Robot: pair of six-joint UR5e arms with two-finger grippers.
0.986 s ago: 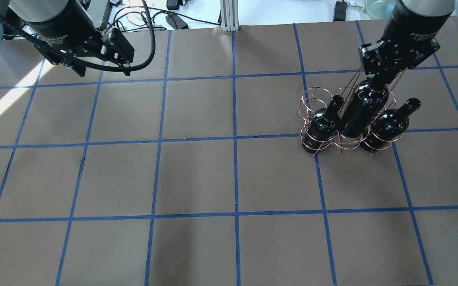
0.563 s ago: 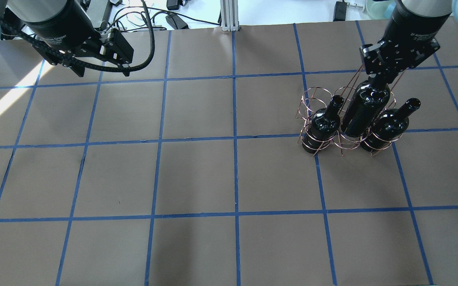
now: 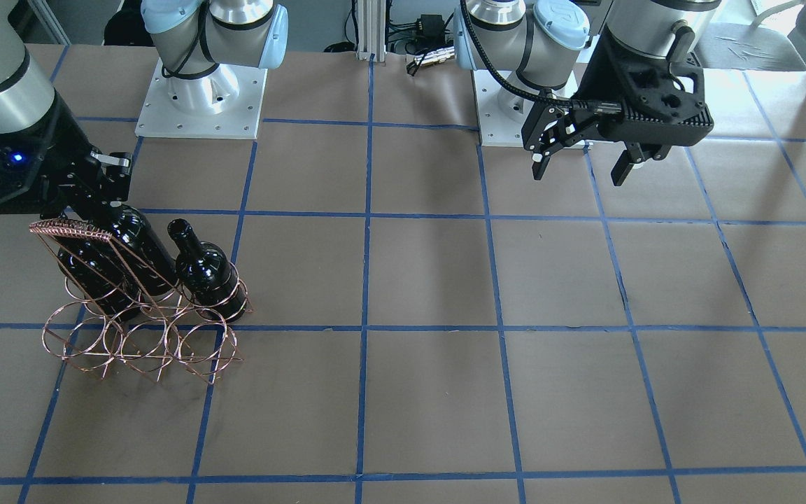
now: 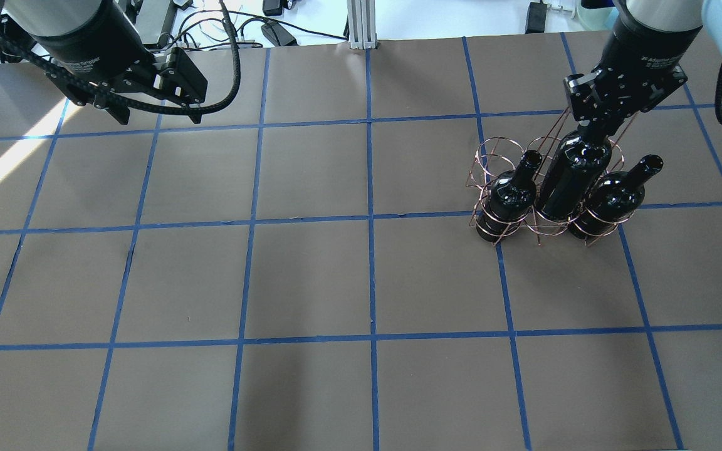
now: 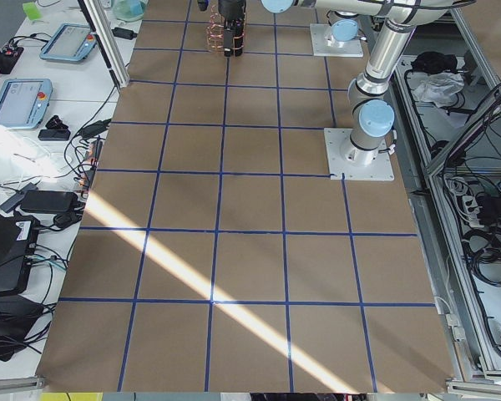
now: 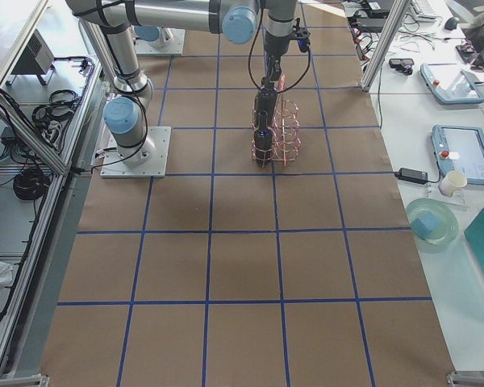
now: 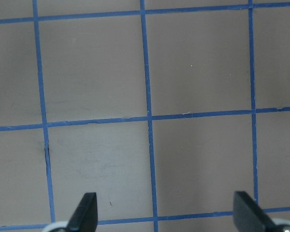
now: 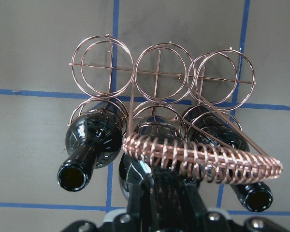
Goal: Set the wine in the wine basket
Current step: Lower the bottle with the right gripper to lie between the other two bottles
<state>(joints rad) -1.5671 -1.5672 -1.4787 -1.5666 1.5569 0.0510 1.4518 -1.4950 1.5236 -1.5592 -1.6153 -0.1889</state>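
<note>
My right gripper is shut on the neck of the wine bottle, a near-black glossy bottle. The bottle stands tilted in the middle ring of the near row of the copper wire wine basket. Two identical bottles sit in the rings on either side. In the right wrist view the held bottle lies under the wire-wrapped handle. In the front view the bottle and basket are at the left. My left gripper is open and empty, far off at the back left.
The brown table has a blue tape grid. The far row of basket rings holds nothing. Cables and power supplies lie beyond the back edge. The left wrist view shows only bare table between the open fingers.
My right gripper has sunk a little, taking the held bottle deeper into the middle ring. My left arm has barely moved. The other bottles have not moved.
</note>
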